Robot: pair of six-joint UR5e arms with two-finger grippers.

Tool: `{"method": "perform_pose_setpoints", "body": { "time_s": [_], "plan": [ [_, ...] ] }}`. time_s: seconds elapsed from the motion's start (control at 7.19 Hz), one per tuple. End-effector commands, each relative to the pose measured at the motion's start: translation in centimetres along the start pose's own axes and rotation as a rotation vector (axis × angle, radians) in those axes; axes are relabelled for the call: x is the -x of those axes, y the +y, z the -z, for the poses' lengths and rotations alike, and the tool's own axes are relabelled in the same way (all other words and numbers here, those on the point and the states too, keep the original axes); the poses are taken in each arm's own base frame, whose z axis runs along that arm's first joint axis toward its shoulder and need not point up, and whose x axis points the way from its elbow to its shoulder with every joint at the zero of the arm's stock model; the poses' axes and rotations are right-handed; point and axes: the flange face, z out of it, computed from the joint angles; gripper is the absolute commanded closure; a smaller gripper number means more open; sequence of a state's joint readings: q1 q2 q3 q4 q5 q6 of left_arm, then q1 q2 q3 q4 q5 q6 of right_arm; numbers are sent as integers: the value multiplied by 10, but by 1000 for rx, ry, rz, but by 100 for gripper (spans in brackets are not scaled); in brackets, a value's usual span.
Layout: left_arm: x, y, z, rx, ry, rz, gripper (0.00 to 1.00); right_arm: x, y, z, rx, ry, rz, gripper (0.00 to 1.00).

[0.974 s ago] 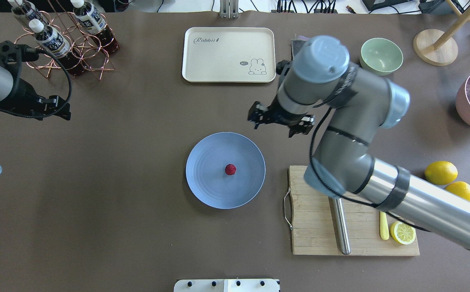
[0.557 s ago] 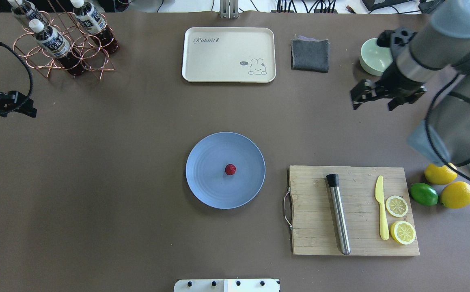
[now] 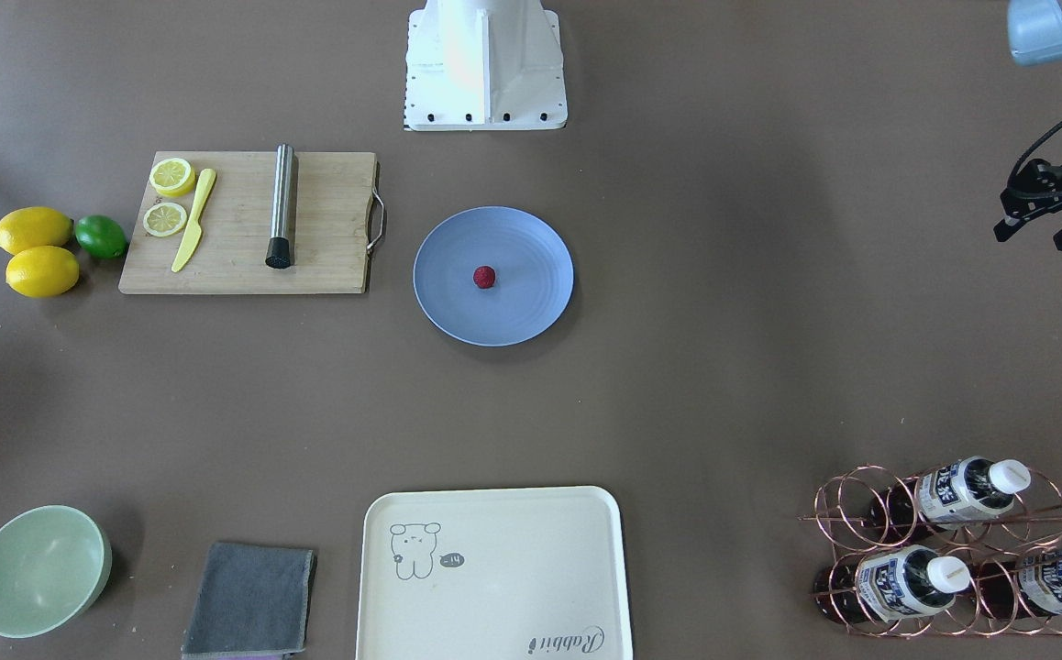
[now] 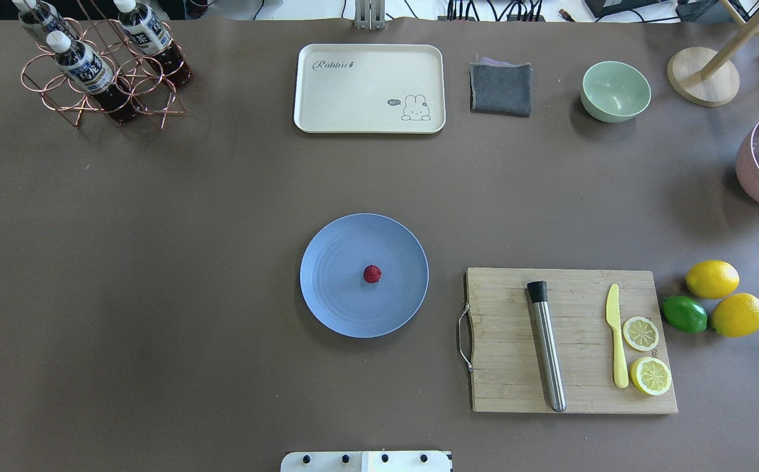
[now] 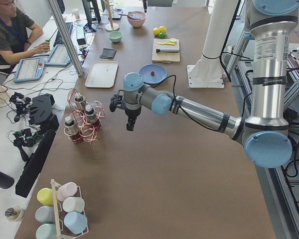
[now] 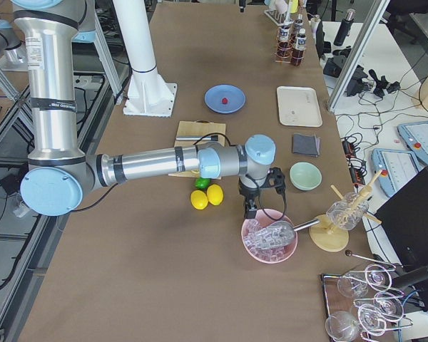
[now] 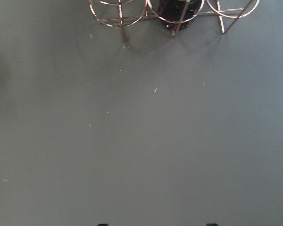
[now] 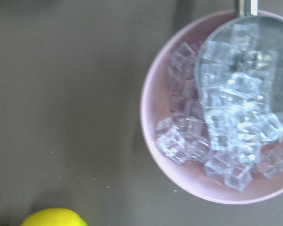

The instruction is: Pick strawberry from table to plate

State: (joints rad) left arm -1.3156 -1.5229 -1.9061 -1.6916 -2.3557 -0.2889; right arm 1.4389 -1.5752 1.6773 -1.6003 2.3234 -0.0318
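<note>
The strawberry (image 4: pixel 371 274) (image 3: pixel 484 277), a tiny dark-red berry, lies near the middle of the light-blue plate (image 4: pixel 333 295) (image 3: pixel 531 312) on the brown table (image 4: pixel 156 262). Neither arm shows in the overhead view. My left gripper (image 3: pixel 1035 236) (image 5: pixel 130 124) hangs open and empty over the table's left end beside the bottle rack, far from the plate. My right gripper (image 6: pixel 251 210) hovers at the table's right end next to the pink ice bowl (image 6: pixel 269 239). It shows only in the exterior right view, and it is open.
A cutting board (image 4: pixel 504 367) with a steel muddler, yellow knife and lemon slices lies right of the plate. Two lemons (image 4: pixel 712 278) and a lime (image 4: pixel 684 313) sit beyond it. Cream tray (image 4: pixel 366 85), grey cloth (image 4: pixel 501 88), green bowl (image 4: pixel 615 90) and bottle rack (image 4: pixel 101 72) line the far edge.
The right arm swung away from beside the plate to the right and left the overhead view. The left arm drew off the left edge. The strawberry stayed on the plate.
</note>
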Motion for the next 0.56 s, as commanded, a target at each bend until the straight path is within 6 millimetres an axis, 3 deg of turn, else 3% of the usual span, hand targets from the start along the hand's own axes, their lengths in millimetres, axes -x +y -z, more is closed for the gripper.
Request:
{"method": "perform_pose_setpoints", "body": {
  "time_s": [0.0,0.42],
  "plan": [
    [52,21,-8,40,21,23,3,-87,34,-11,14,-17,-6,0],
    [59,25,-4,21,-43,21,3,-92,36,-1,-6,-10,-16,0]
  ]
}}
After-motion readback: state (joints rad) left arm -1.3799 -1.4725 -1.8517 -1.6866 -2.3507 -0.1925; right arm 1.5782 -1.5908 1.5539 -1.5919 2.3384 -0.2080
